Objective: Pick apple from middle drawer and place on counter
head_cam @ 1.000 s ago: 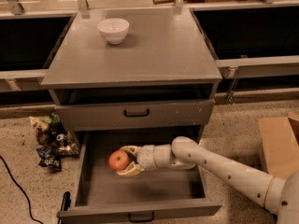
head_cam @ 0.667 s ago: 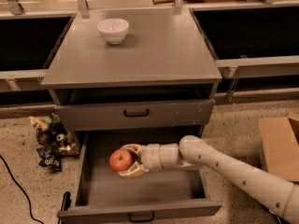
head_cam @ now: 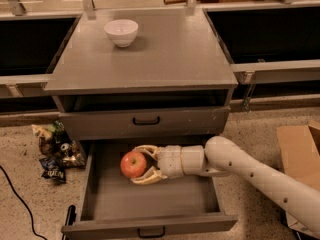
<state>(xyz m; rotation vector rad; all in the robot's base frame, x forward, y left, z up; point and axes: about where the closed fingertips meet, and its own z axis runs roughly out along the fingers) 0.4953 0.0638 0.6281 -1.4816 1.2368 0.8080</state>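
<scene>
The jaws are closed round the apple [head_cam: 133, 164], not wide, just far enough to take it. One pale finger [head_cam: 145, 149] is on the far side and the other is on the near side. They are over the open middle drawer [head_cam: 150, 201], towards its left half and nearer the back than the front lip. The white arm [head_cam: 250, 166] reaches in from the right. The fruit has been lifted clear of the drawer floor.

An apple like that should be easy to handle. It looks light and firm enough to take a squeeze, though its waxy skin and round shape could let it roll or squirt out of a loose pinch. Holding it across the widest part, as here, seems the right grip, and too much pressure would only bruise it.

The drawer front above [head_cam: 145, 121] is closed and the table [head_cam: 165, 59] overhangs it. I'd guess the apple can rise straight up from where it is. A white bowl [head_cam: 121, 32] stands on the back left of the table, and the grey top around it looks like the place to set the apple down.
</scene>
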